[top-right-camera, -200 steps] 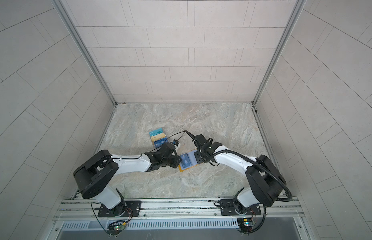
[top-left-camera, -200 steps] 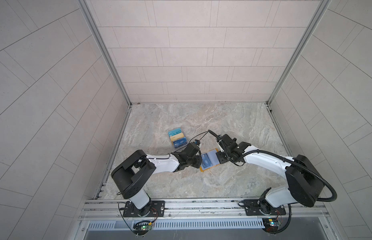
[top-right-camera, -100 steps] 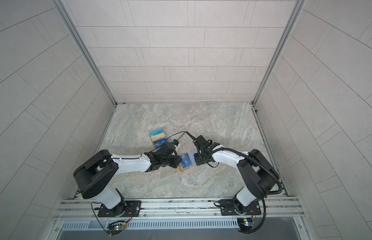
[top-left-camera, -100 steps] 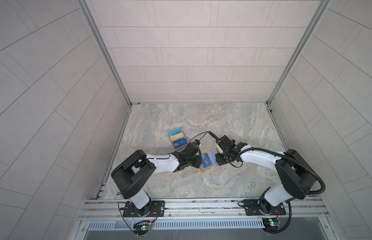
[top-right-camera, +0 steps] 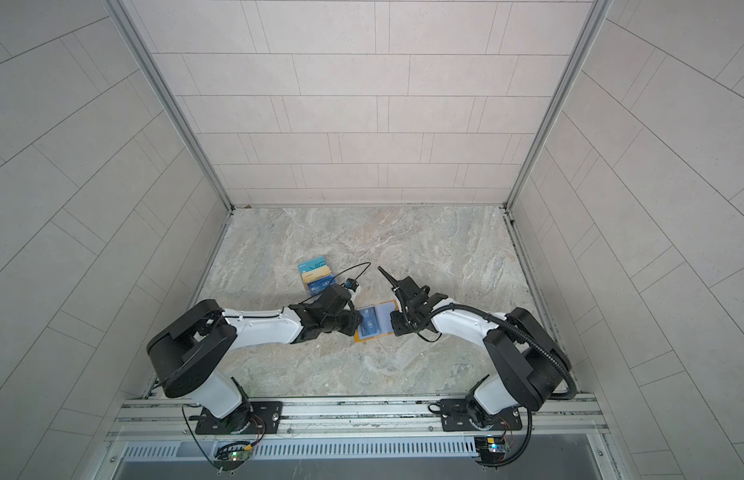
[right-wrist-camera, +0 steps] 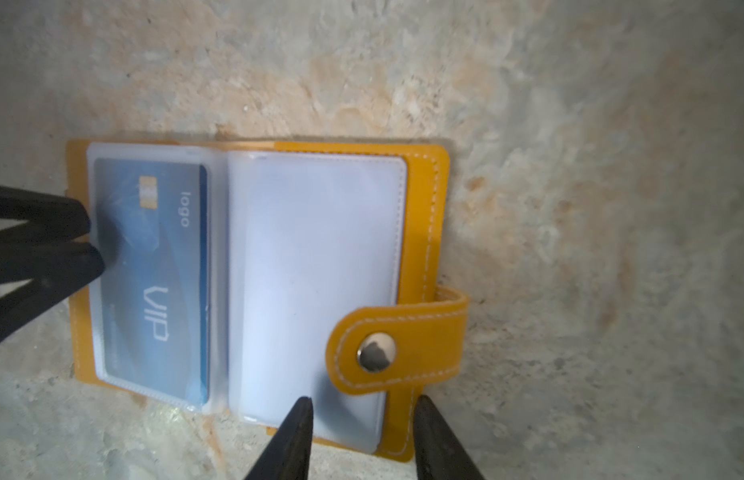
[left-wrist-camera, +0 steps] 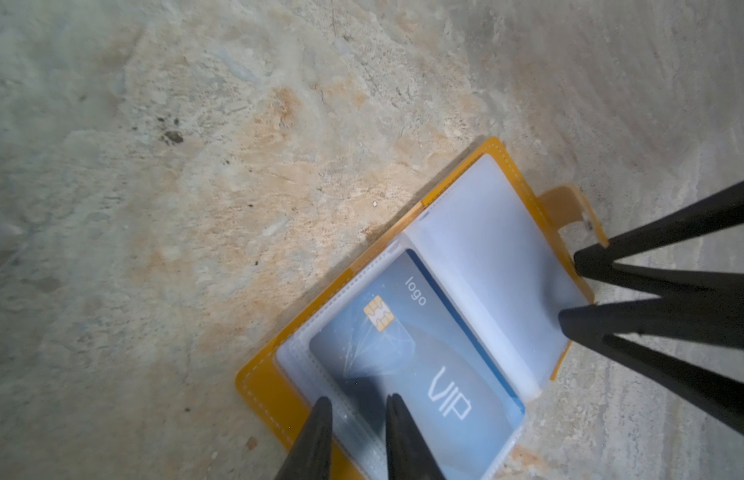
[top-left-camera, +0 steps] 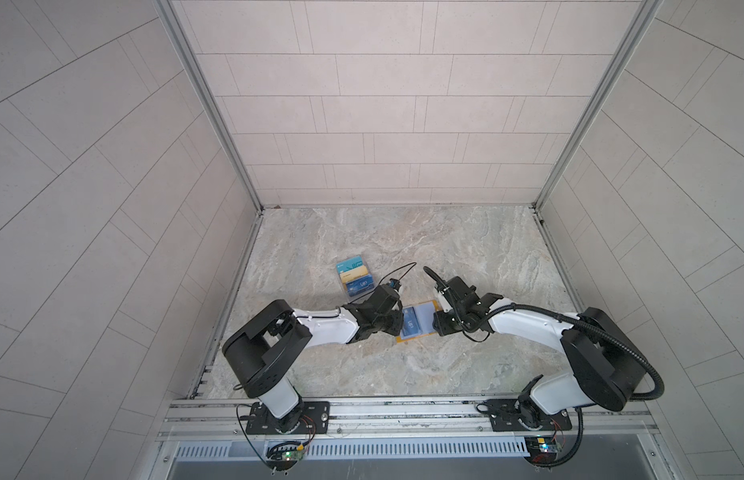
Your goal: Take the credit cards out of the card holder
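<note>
The card holder lies open and flat on the marbled surface, its snap tab sticking up from the outer edge of the right-hand page. A blue card printed "VIP" and "logo" sits in the left-hand page's sleeve, and the narrowly parted tips of the left gripper touch that sleeve's outer edge. The right gripper has its fingers apart at the corner beside the tab, one tip over the clear sleeve and the other at the yellow cover's edge.
</note>
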Tool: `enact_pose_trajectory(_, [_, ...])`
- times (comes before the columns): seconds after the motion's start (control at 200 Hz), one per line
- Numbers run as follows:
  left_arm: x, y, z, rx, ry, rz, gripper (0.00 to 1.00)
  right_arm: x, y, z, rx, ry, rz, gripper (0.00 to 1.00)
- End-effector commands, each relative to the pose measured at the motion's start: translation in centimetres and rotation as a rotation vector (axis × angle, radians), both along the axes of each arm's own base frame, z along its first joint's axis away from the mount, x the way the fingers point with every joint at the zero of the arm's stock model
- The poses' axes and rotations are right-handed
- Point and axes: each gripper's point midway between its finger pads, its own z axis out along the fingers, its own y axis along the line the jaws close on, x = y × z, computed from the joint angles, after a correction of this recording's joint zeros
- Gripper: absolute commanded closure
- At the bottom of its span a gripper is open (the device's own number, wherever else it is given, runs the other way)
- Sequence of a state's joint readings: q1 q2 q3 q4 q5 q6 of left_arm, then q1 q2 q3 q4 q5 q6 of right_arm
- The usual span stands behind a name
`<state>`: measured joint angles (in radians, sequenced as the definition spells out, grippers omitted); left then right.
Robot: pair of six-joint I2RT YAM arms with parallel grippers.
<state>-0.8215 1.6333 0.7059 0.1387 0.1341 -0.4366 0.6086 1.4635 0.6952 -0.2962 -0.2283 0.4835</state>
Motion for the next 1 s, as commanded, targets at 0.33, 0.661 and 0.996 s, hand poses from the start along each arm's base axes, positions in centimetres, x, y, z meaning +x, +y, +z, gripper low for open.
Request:
enact_pose_trajectory(0.33, [0.7, 0.0, 1.5, 0.048, -0.032, -0.016, 0.77, -2.2, 0.4, 4.3, 0.058, -0.007, 0.071, 0.6])
enact_pose_trajectory(0.661, [0.0, 0.3, 0.9, 0.024, -0.006, 0.004, 0.86, 0.6, 5.1, 5.0, 0.228, 0.029, 0.103, 0.6])
enact_pose_trajectory(0.996, [-0.8, 1.1, -0.2, 0.035, 0.018, 0.015, 0.92, 2.0, 7.8, 2.0, 0.309, 0.108, 0.08, 0.64])
